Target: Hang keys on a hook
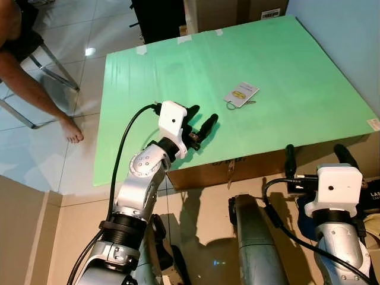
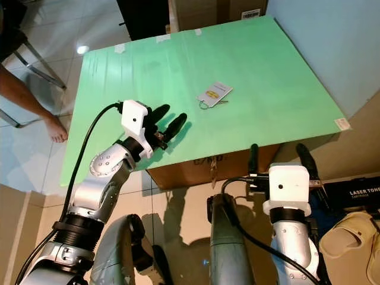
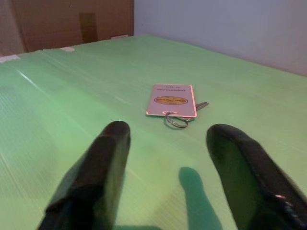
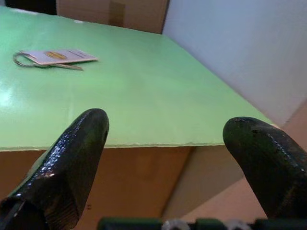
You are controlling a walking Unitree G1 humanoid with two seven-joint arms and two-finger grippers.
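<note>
The keys lie flat on the green board: a white tag with a yellow oval, a metal ring and a key beside it. My left gripper hovers over the board's near part, open, its fingers aimed at the keys a short way ahead. My right gripper is open just in front of the board's front edge, near the cardboard side. The keys also appear from that wrist camera, far off on the green surface.
The green board rests on a cardboard box. A blue-grey wall rises to the right. A person's leg and bare foot and a chair's metal legs stand at the left. A label sticks to the board's right corner.
</note>
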